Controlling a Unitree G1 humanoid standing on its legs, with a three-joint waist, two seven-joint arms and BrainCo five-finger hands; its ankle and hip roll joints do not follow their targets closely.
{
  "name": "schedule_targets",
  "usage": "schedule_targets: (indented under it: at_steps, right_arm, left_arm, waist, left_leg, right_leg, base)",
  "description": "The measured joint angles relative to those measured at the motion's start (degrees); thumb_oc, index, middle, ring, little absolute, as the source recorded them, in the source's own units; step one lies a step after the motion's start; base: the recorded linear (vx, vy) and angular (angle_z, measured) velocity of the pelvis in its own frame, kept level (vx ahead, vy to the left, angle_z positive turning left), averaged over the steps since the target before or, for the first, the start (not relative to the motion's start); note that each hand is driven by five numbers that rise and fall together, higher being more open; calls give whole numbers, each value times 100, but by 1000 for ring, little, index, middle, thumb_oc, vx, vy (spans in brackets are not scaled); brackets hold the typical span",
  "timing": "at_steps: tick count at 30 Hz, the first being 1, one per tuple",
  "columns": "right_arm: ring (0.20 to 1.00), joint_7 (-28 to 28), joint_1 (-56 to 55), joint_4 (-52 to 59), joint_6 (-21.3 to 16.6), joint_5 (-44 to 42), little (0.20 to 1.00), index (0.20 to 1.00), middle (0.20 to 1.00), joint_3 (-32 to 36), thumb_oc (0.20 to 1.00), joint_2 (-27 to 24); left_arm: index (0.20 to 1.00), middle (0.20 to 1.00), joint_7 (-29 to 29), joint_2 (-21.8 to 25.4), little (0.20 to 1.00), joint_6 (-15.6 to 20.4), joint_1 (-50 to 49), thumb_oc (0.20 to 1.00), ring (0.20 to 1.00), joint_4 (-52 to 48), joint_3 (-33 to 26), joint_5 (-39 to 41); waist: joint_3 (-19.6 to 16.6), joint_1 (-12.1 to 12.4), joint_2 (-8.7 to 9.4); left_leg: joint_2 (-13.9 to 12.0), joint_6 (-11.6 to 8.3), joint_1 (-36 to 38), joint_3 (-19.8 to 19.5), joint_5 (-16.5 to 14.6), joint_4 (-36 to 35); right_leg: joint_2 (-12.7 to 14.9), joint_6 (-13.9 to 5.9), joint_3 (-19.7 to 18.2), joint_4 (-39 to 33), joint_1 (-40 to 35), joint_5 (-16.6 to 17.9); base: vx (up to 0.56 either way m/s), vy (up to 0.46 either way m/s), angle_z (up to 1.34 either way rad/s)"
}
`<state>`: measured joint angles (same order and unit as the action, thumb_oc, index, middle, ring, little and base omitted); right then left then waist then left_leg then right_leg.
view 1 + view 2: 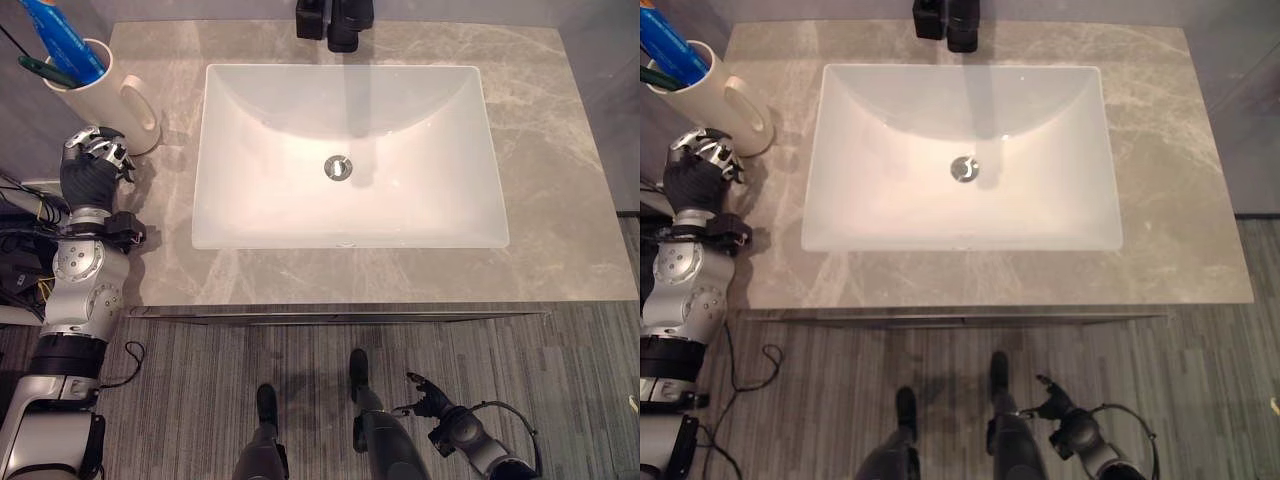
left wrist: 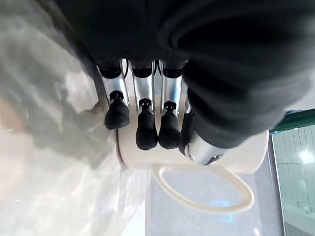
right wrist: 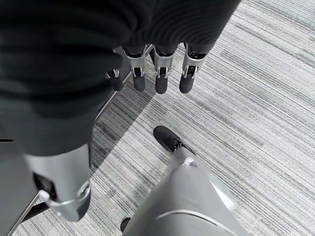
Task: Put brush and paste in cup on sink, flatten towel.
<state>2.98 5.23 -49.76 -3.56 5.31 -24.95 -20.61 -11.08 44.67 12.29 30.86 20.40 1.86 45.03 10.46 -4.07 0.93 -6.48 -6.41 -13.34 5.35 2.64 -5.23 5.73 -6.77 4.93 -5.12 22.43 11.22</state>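
A cream cup (image 1: 100, 92) with a handle stands on the counter's far left corner. A blue paste tube (image 1: 62, 40) and a dark green brush (image 1: 45, 70) stand inside it. My left hand (image 1: 92, 170) hovers just in front of the cup with loosely bent fingers (image 2: 146, 123) and holds nothing. Its fingertips are close to the cup's wall (image 2: 241, 155) near the base. My right hand (image 1: 428, 396) hangs low over the floor below the counter's front edge, its fingers (image 3: 160, 73) relaxed and empty.
A white rectangular sink (image 1: 230, 120) with a metal drain (image 1: 338, 167) takes up the middle of the grey marbled counter (image 1: 560, 150). A black faucet (image 1: 335, 20) stands at the sink's far edge. Grey striped floor (image 1: 560, 350) lies in front of the counter.
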Motion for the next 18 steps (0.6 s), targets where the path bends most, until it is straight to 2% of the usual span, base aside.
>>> schedule_targets:
  at_steps: [12, 18]
  right_arm:
    - [1000, -78, 8, 182, -15, -61, 1000, 1000, 1000, 13, 1000, -24]
    - [1000, -194, 21, 135, -18, -293, 1000, 1000, 1000, 9, 1000, -24]
  left_arm:
    - [200, 200, -22, 14, 200, 3, 742, 200, 200, 410, 500, 11]
    - [200, 200, -32, -2, 200, -18, 648, 200, 200, 229, 580, 12]
  waist:
    - [0, -23, -1]
    - [-2, -25, -4]
  left_leg:
    - [2, -6, -77, 15, -1, 1]
    - [0, -6, -47, 8, 0, 2]
  right_leg:
    - [-2, 11, -12, 20, 81, 10]
    - [-4, 25, -8, 22, 47, 26]
  base:
    - [0, 0, 0]
    - [0, 0, 0]
